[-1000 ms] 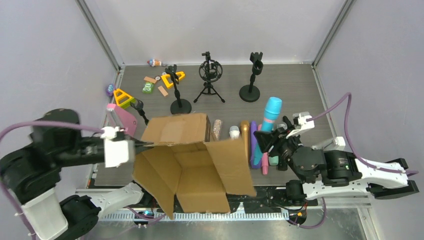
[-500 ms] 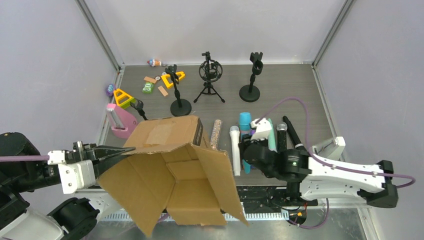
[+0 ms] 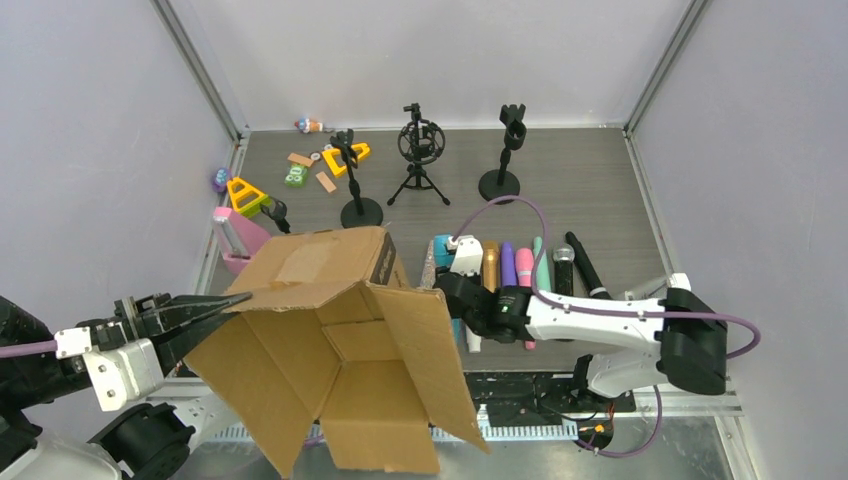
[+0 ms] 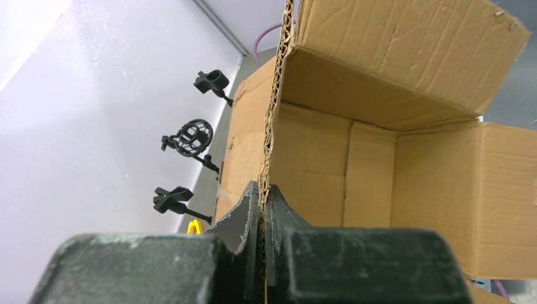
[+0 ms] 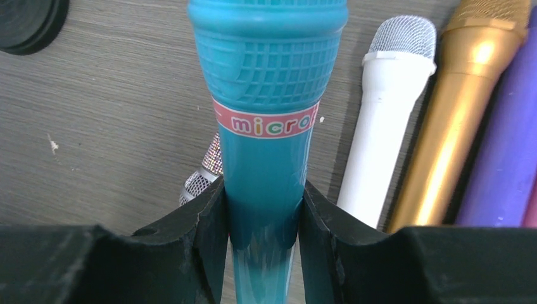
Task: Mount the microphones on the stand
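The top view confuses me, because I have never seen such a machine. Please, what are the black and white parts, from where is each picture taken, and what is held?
These are two robot arms, bolted at the near edge of a table. The top view looks down from above and behind them. The other two pictures come from a small camera on each wrist, so each shows its own fingers.

The left gripper is shut on the edge of a flap of an open cardboard box, which hangs tilted. The right gripper is shut on a cyan microphone. More microphones lie side by side on the table next to it. Three black stands are at the back, with small toys to their left.
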Tool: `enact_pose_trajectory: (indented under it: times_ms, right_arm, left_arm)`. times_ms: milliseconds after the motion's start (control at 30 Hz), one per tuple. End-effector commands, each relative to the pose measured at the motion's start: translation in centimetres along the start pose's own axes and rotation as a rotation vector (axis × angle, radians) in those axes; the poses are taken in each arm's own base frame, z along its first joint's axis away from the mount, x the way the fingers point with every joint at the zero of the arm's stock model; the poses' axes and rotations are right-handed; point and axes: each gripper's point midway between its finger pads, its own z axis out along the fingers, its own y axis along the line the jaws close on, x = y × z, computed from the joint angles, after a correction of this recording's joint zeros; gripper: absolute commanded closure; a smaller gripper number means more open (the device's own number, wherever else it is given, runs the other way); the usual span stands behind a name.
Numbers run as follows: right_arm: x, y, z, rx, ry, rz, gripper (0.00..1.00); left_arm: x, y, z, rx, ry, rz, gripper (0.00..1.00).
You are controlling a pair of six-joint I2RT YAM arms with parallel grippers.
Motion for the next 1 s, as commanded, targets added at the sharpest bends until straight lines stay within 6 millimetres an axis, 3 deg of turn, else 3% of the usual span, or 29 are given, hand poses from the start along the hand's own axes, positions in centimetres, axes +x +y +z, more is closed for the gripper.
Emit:
enact_pose_trajectory:
  times_ms: [0,300,433,567,667,833,967]
  right_arm:
    - [0.3,1.4,2.0,-0.034,-0.002,0.113,0.95]
    - [2.9,0.6,3.9,0.013,0.053,0.123,0.90]
    - [4.1,-0.4,4.2,0.037,0.074,0.123,0.74]
    - [4.7,-0.8,4.0,0.036,0.087,0.128,0.49]
    - [4.5,-0.5,3.8,0.020,0.088,0.116,0.40]
    - [1.9,0.6,2.5,-0.025,0.059,0.097,0.29]
    - [-2.6,1.3,-1.0,-0.097,-0.022,0.113,0.26]
  left_arm:
    - [-1.5,2.0,0.3,-0.071,-0.054,0.054,1.00]
    - [-1.7,2.7,0.5,-0.093,-0.054,0.059,1.00]
    - [-1.6,2.6,0.6,-0.089,-0.052,0.058,1.00]
    - [-1.5,2.5,0.9,-0.078,-0.052,0.050,1.00]
    - [-1.6,2.5,0.9,-0.078,-0.056,0.045,1.00]
    - [-1.2,2.4,1.1,-0.072,-0.047,0.032,1.00]
    - [-0.6,2.4,1.3,-0.074,-0.030,0.023,1.00]
